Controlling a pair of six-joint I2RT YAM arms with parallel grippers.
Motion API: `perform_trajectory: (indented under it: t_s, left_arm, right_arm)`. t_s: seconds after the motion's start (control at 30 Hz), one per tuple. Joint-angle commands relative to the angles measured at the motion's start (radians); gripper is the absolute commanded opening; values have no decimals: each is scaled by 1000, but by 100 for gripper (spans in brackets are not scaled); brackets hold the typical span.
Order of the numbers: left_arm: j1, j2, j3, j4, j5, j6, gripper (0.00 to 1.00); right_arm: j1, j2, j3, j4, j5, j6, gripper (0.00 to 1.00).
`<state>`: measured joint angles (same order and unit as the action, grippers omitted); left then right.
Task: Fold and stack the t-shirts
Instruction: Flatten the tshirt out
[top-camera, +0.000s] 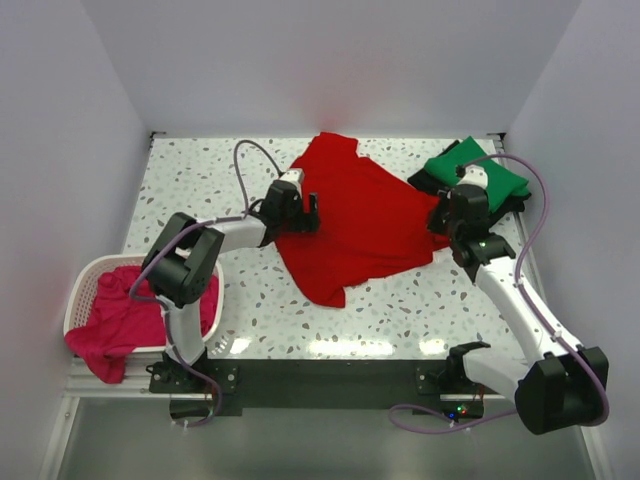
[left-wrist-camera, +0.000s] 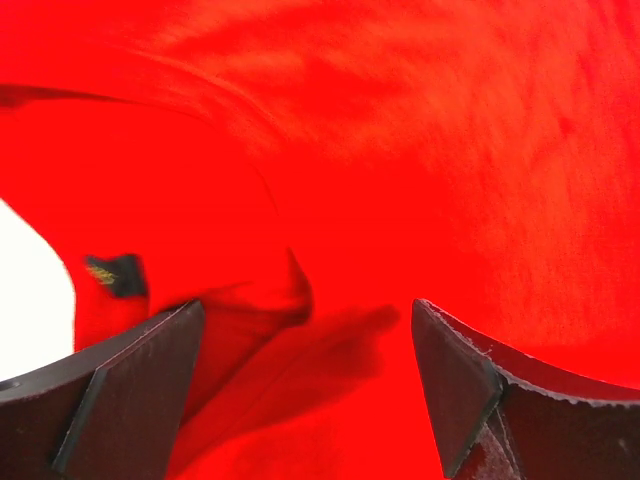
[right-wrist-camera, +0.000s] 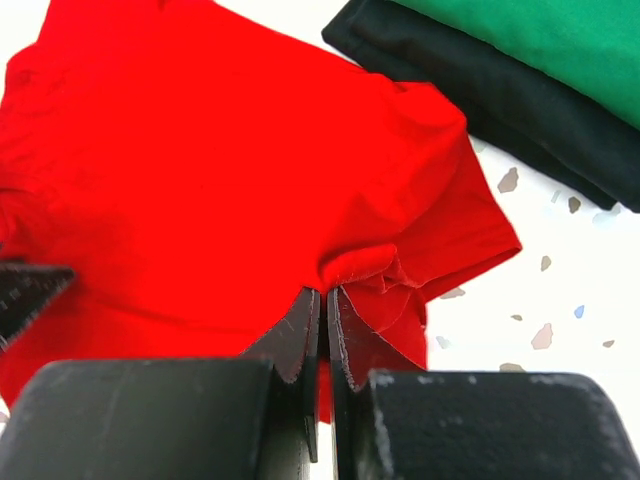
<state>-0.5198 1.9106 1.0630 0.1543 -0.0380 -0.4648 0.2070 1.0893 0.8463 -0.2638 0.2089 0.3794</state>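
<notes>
The red t-shirt (top-camera: 355, 220) lies spread out and rumpled in the middle of the table. My left gripper (top-camera: 303, 212) hovers at its left edge with the jaws wide open. In the left wrist view red cloth (left-wrist-camera: 400, 150) fills the space between the fingers (left-wrist-camera: 130, 390), and a small dark label (left-wrist-camera: 115, 275) shows. My right gripper (right-wrist-camera: 325, 295) is shut on a bunched fold of the red t-shirt (right-wrist-camera: 220, 150) at its right sleeve. A folded green t-shirt (top-camera: 478, 170) rests on a folded black t-shirt (top-camera: 425, 180) at the back right. The pink t-shirt (top-camera: 120, 320) sits crumpled in the basket.
The white lattice basket (top-camera: 85, 275) stands at the table's front left edge, with pink cloth hanging over its near rim. White walls close in on the left, back and right. The green and black pile (right-wrist-camera: 540, 40) lies just beyond the right gripper.
</notes>
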Motion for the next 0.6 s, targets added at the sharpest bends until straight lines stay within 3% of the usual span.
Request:
perform_trajectory:
  t_s: [0.0,0.17,0.47,0.57]
  left_arm:
    - [84,60,29,-21,27,-20,90]
    - [168,134,138,-55,61,-6,90]
    - [270,303,494,-226,41,32,90]
    - [271,266,546,-251,-17,54,90]
  right_arm:
    - [-3,12,-4,60,-20,13,0]
    - [-3,50,2,80,-39,16,0]
    - [-1,149,27,92,-89,12,0]
    - [-1,161,33,95,-101,10,0]
